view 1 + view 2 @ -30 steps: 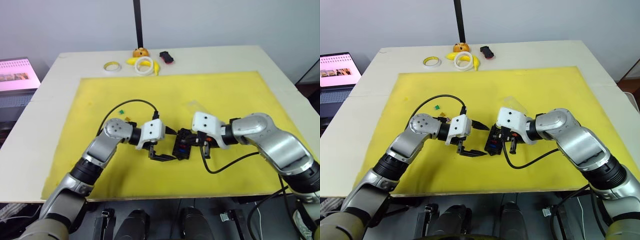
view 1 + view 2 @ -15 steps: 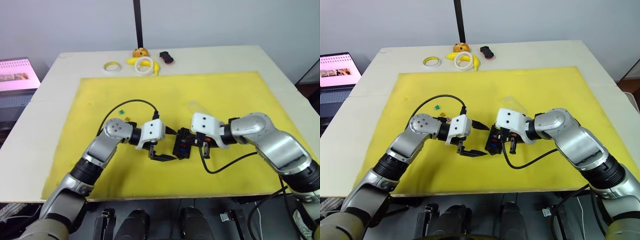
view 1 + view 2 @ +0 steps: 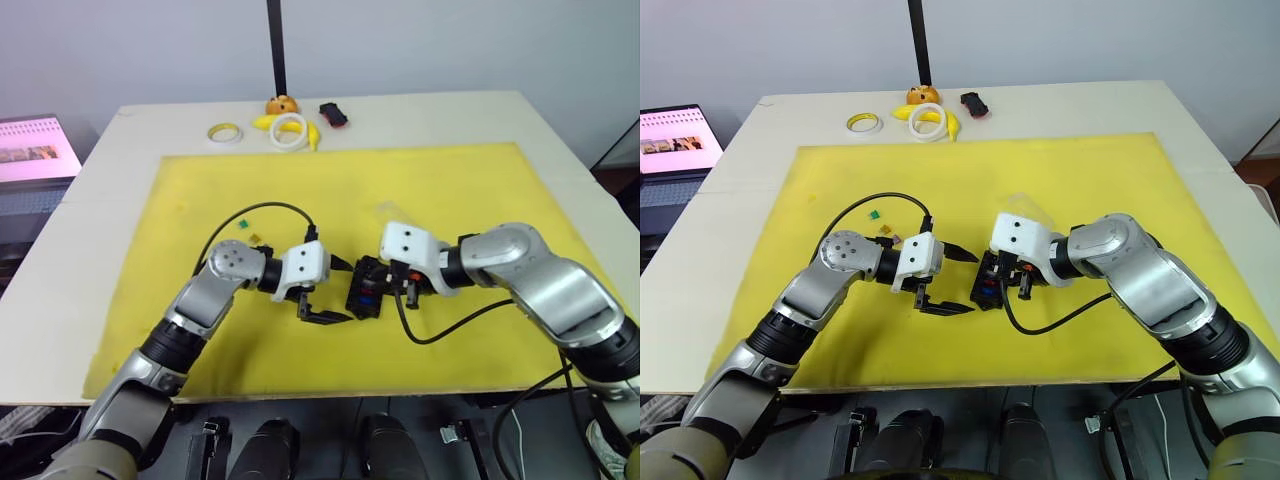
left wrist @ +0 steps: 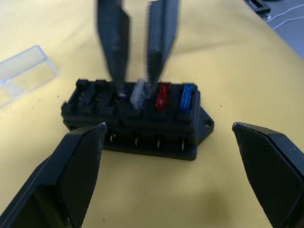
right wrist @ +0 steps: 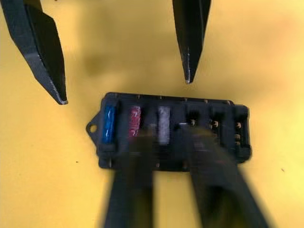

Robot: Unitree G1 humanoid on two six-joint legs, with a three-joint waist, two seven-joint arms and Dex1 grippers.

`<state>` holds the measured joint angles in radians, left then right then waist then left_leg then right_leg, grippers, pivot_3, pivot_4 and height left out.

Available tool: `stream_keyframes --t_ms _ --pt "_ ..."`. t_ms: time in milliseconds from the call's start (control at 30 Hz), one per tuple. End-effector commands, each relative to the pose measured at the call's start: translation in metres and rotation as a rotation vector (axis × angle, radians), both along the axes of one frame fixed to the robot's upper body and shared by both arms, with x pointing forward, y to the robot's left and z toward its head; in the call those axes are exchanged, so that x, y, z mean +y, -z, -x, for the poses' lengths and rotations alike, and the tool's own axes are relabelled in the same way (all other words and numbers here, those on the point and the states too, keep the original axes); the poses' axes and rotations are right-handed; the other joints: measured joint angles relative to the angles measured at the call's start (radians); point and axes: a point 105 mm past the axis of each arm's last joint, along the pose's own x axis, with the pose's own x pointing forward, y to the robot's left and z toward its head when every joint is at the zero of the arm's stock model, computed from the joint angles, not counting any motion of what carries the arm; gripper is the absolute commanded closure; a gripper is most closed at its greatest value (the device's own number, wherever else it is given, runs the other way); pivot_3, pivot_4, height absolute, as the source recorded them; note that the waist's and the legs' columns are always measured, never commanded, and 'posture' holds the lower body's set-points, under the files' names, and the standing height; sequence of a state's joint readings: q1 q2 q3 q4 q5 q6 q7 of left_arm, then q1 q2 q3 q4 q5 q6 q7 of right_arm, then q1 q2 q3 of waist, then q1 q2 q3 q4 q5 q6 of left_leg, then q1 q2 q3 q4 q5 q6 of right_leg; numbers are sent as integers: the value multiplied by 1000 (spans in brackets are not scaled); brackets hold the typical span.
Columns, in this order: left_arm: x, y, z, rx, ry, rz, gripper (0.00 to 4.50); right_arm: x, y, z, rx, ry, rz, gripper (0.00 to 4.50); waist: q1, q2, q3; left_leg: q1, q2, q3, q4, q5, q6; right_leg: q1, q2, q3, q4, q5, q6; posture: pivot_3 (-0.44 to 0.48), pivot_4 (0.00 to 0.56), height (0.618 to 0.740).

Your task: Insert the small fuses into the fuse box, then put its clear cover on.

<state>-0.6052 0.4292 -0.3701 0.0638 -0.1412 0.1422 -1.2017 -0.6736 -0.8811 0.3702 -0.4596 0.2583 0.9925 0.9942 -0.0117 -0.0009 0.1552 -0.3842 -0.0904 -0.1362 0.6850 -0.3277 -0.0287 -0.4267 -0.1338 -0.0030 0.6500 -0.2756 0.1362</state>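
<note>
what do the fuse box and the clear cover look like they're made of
The fuse box looks like matte black moulded plastic: dull surface, crisp slot edges, a moulded mounting ear with a hole. The clear cover appears to be thin, glossy transparent plastic: the yellow mat shows through it and its edges catch light.

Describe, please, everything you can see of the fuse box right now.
The fuse box is a black plastic block with a mounting ear, lying flat on the yellow mat between both arms. Blue, red and grey fuses sit side by side; the other slots are empty. The right gripper fingers flank the grey fuse.
</note>
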Motion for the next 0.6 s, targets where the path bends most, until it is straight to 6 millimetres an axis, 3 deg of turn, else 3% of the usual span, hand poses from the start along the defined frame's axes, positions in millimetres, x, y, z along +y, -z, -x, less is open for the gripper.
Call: stream_keyframes --t_ms 33,233,433,533,600 --pt "-1 -7 1 -35 13 17 0 5 -22 0 -62 -15 -39 1710 0 0 0 0 0 0 0 0 0 0 0 0 0 0 0 0 150 740" --pt "0 -8 1 -33 11 19 0 4 -44 4 -96 -30 -104 1710 1 0 0 0 0 0 0 0 0 0 0 0 0 0 0 0 150 740" --pt "-1 -12 2 -18 24 44 0 7 -43 12 -109 -10 -339 1710 1 0 0 0 0 0 0 0 0 0 0 0 0 0 0 0 150 740" --pt "-1 -14 4 -16 37 49 0 6 -32 17 -111 9 -452 2572 1 0 0 0 0 0 0 0 0 0 0 0 0 0 0 0 150 740" --pt "-1 -14 4 -17 41 48 0 5 -22 20 -117 21 -497 3600 2 0 0 0 0 0 0 0 0 0 0 0 0 0 0 0 150 740"
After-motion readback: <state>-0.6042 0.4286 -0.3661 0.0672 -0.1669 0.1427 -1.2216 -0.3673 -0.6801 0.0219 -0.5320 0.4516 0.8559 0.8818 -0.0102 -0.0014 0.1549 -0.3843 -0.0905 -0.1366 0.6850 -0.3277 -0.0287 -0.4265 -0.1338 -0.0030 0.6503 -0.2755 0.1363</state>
